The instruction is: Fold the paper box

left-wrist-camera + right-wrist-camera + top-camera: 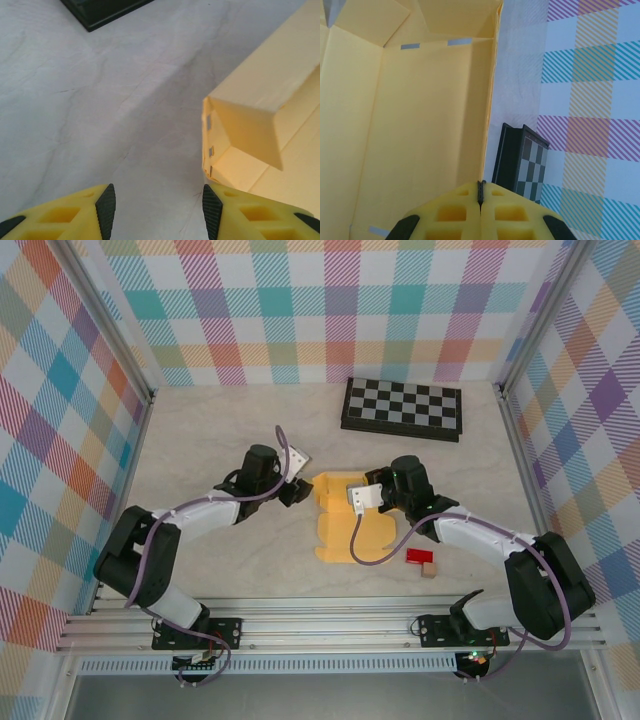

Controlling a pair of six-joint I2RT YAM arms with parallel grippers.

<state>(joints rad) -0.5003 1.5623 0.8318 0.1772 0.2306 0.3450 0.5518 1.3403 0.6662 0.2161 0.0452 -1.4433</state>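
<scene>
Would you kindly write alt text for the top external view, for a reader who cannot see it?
A partly folded yellow-orange paper box lies between two grippers: the right gripper at its right wall, the left gripper at its upper left corner. A checkerboard lies beyond, and a red block and a tan block to its lower right.

Checkerboard [402, 408] behind paper box [335, 530], blocks [422, 560] R of it.
</scene>
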